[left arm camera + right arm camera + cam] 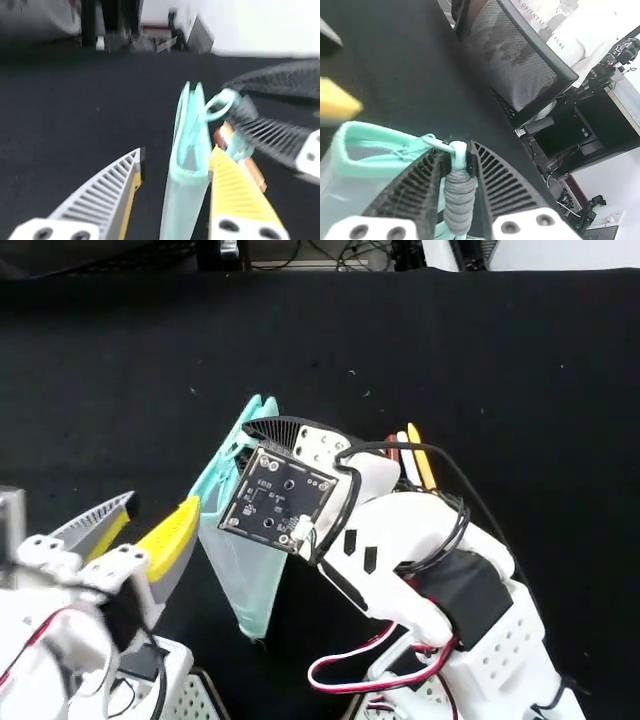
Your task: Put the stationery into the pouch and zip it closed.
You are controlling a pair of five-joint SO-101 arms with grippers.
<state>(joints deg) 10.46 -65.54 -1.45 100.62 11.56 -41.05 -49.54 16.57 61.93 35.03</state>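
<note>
High view: the mint pouch [245,550] is stood on edge just beside the left fingers [172,532], which are spread apart, presumably to brace it. Pens [412,455] are left on the black desk [500,360] beside the right arm.

Left wrist view: the pouch is framed between those spread fingers.

Right wrist view: the right fingers [415,190] are clamped on the grey pull cord [457,200], likely ready for zipping. A mesh chair [520,65] is seen beyond.

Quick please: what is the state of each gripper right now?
Left gripper: open, with the pouch just beside its jaws.
Right gripper: closed, holding the zipper pull.
</note>
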